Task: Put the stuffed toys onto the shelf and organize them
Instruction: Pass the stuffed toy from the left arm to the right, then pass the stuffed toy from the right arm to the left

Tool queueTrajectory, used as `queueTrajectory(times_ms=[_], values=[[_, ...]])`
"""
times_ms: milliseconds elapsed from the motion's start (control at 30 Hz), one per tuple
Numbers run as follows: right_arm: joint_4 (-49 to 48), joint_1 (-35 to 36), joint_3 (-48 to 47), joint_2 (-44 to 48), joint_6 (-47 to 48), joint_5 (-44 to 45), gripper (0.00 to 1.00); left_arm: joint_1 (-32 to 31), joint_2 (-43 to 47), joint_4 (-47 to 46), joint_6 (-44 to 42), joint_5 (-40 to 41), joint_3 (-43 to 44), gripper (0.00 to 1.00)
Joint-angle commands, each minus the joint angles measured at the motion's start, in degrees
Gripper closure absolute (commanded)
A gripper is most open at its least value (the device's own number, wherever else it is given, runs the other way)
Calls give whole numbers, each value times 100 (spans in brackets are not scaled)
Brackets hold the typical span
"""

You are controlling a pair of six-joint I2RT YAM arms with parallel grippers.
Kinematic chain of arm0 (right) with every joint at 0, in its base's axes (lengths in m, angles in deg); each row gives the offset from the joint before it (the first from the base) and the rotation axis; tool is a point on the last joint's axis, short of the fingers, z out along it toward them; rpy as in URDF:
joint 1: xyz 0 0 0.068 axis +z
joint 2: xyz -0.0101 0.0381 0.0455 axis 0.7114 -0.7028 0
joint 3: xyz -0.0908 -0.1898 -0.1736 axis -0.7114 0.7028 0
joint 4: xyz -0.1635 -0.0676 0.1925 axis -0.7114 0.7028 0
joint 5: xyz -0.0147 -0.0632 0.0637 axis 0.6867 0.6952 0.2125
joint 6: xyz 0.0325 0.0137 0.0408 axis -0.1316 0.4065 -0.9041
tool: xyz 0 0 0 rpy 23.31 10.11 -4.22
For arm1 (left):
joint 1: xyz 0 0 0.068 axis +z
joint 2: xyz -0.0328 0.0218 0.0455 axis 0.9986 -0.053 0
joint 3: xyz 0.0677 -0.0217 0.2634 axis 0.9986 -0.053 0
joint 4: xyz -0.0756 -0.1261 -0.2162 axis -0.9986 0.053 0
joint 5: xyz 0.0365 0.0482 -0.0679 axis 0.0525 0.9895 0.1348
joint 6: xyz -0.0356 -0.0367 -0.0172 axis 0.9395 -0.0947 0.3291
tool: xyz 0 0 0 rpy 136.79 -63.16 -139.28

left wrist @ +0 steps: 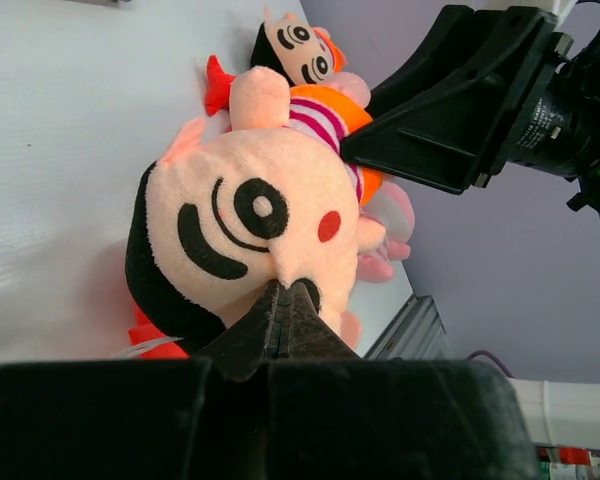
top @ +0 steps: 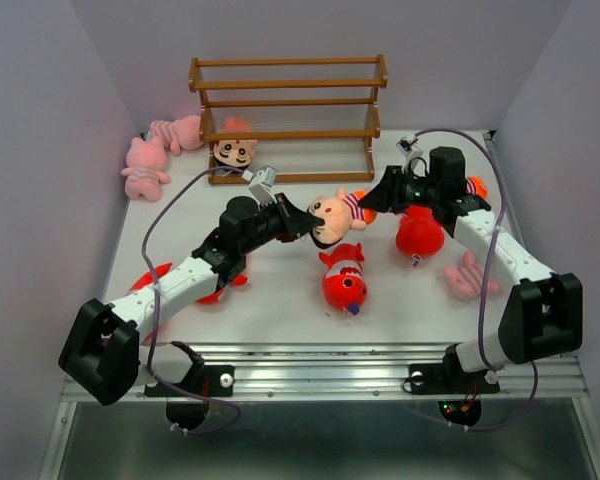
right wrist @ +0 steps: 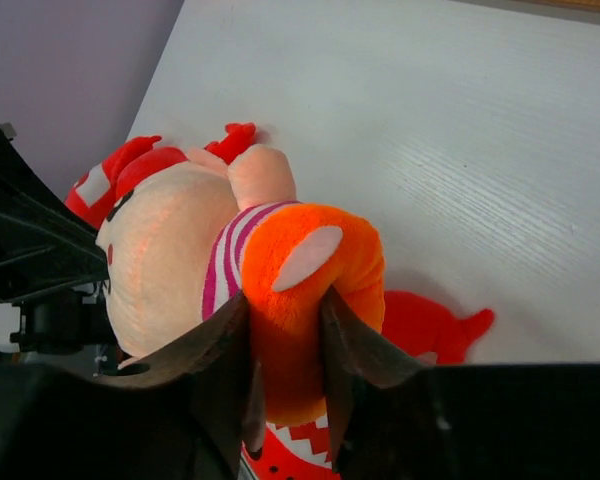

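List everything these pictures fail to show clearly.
- Top view: the left arm covers most of a red fish.
- Top view: the right arm overlaps a second fish and a pink toy.
- Top view: shelf rails cross the small doll; whether it sits inside is unclear.
- Left wrist view: the left gripper sinks into the held doll, hiding the pinched spot.
- Right wrist view: the right gripper cuts off the fish below.

A white table (top: 280, 320) with a faint wood grain fills the middle of the overhead view. Plain pale lavender walls close it in on three sides: the back wall (top: 300, 25), the left wall (top: 30, 150) and the right wall (top: 570, 100). A ribbed aluminium rail (top: 330, 360) runs along the table's near edge, with a dull grey-green floor (top: 330, 445) below it. The light is soft and even, casting only faint shadows.
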Motion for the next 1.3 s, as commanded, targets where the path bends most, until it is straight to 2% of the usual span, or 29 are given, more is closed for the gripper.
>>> queueTrajectory(times_ms=[0, 33, 100, 167, 200, 233, 300, 333, 400, 467, 667, 933, 1067, 1267], values=[[-289, 69, -78, -3, -209, -718, 73, -47, 378, -619, 42, 87, -66, 100], [-289, 69, -96, -3, -157, -831, 83, -47, 404, -627, 33, 78, -101, 100], [-289, 69, -105, 23, -25, -937, 92, -47, 457, -662, 33, 52, -127, 100], [-149, 69, -157, 67, 316, -1244, 99, -47, 527, -811, 16, -123, -215, 100], [-96, 69, -192, 94, 483, -1245, 99, -47, 554, -916, 24, -124, -259, 100], [-17, 69, -245, 111, 868, -1446, 99, -47, 641, -1005, 77, -272, -390, 84], [359, 69, -324, 190, 1449, -1754, 99, -47, 747, -1172, 121, -431, -522, 61], [509, 69, -403, 234, 1913, -1912, 99, -47, 861, -1181, 121, -484, -636, 44], [773, 16, -430, 348, 2347, -1931, 99, -47, 1010, -1181, 78, -607, -829, 29], [906, 16, -439, 419, 2689, -1949, 99, -46, 1229, -1138, -36, -704, -944, 24], [1117, 16, -421, 481, 2990, -2194, 99, 76, 1661, -602, -642, -1266, -1252, 19], [1240, 16, -483, 498, 3043, -2493, 99, 77, 1557, 269, -1688, -1697, -1226, 18], [1240, 16, -474, 481, 3025, -2669, 99, 77, 1328, 217, -1742, -1846, -1217, 18], [1240, 16, -465, 393, 3008, -2766, 99, 77, 924, -477, -1453, -2338, -1226, 18]])
